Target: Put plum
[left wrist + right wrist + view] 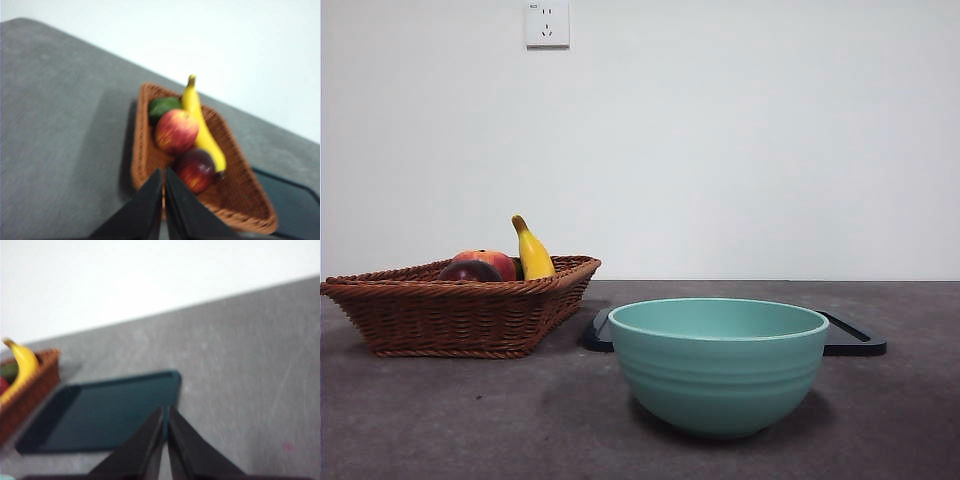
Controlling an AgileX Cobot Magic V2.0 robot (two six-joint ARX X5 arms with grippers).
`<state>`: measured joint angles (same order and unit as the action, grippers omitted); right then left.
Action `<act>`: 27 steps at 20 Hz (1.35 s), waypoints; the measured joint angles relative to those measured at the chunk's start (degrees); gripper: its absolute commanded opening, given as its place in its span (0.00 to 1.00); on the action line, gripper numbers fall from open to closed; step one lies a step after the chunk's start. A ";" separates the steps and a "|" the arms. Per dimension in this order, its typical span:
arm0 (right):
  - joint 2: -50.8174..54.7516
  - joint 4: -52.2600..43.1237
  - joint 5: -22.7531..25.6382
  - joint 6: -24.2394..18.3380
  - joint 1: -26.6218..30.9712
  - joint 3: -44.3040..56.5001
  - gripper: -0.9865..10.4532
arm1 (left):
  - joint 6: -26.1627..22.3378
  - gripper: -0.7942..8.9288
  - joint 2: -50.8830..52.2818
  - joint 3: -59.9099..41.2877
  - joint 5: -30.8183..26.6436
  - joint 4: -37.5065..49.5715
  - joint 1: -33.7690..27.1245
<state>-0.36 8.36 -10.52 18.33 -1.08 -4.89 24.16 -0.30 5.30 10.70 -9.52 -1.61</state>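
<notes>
Front view had the wicker basket (460, 315) sitting at the left of the table (440, 420), and there was the plum (470, 271), dark and glossy, peeking over the rim beside the red-orange fruit (492, 260) and the banana (532, 250). In my left wrist view the plum (195, 170) lay in the basket (145, 165), touching the banana (202, 130) and just beside the lighter fruit (176, 131), with something green (162, 106) beyond them. My left fingers (164, 200) were held back short of the basket, pressed together, holding nothing.

Moving right, the teal bowl (718, 362) stood near the middle, empty as far as I could tell, with a dark tray (850, 335) flat behind it. My right fingers (165, 440) were likewise closed and empty short of the tray (105, 415), waiting.

I judged the plum firm but smooth, likely slippery and fairly light. Best to open wide and take it across its widest part, gently, clear of the banana.
</notes>
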 measured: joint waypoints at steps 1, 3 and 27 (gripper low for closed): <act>0.00 0.22 0.00 0.04 0.00 -1.09 0.09 | 0.28 0.09 -0.02 0.96 0.13 -0.76 0.00; 0.00 1.57 0.00 0.17 0.00 -3.65 0.09 | 0.61 0.09 -0.17 3.21 0.17 -2.95 0.00; -30.97 33.24 -20.33 -10.01 -0.13 -37.57 0.09 | -16.63 0.09 -28.55 36.48 20.76 -32.09 0.26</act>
<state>-31.33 41.60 -30.85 8.32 -1.21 -42.46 7.53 -28.84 41.78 31.46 -41.60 -1.34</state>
